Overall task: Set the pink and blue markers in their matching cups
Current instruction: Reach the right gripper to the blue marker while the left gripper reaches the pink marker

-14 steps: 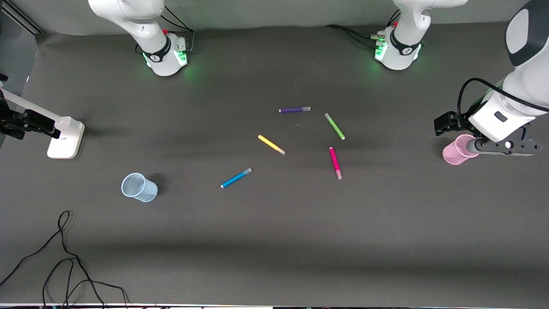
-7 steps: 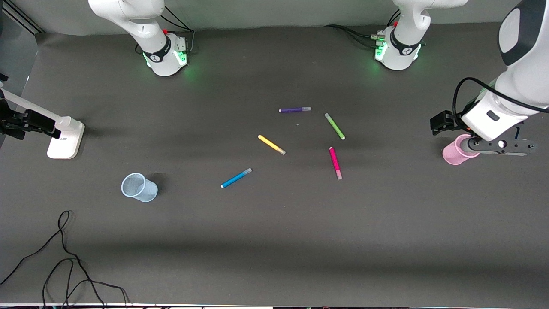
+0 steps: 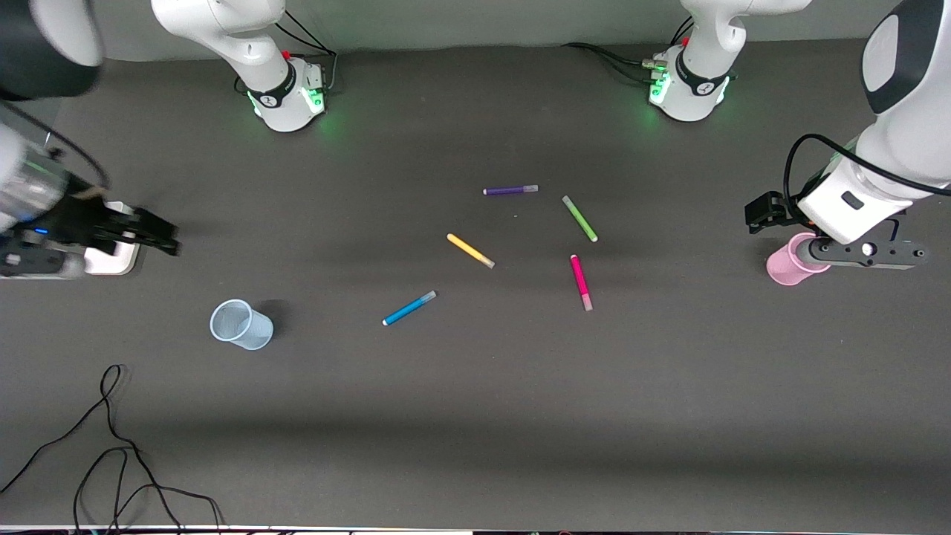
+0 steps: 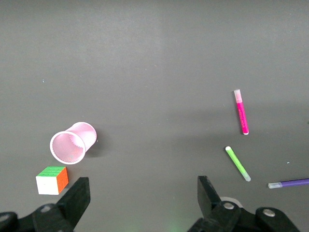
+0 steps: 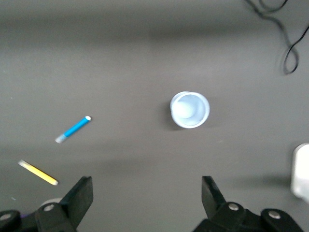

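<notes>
— Where do we stand with the pink marker (image 3: 581, 281) and the blue marker (image 3: 409, 307)?

— Neither is in a cup. We see the pink marker lying flat near the middle of the table, toward the left arm's end, its pale cap pointing at the front camera. The blue marker lies flat too, toward the right arm's end and a little nearer the front camera. So both placements are left to do, by our judgement.

— And the cups?

— The pink cup (image 3: 790, 259) stands at the left arm's end, well apart from its marker; the pale blue cup (image 3: 240, 325) stands at the right arm's end, well apart from the blue marker. Both look empty in the wrist views.

— What are our grippers doing?

— The left gripper (image 4: 140, 193) hangs over the table just beside the pink cup, fingers spread wide and holding nothing. The right gripper (image 5: 147, 193) is over the right arm's end of the table, near the white stand (image 3: 111, 260), also spread and empty.

— Anything else around?

— The yellow marker (image 3: 470, 250), green marker (image 3: 579, 218) and purple marker (image 3: 510, 190) lie among ours but are not our concern. A colour cube (image 4: 51, 180) sits just beside the pink cup.
</notes>
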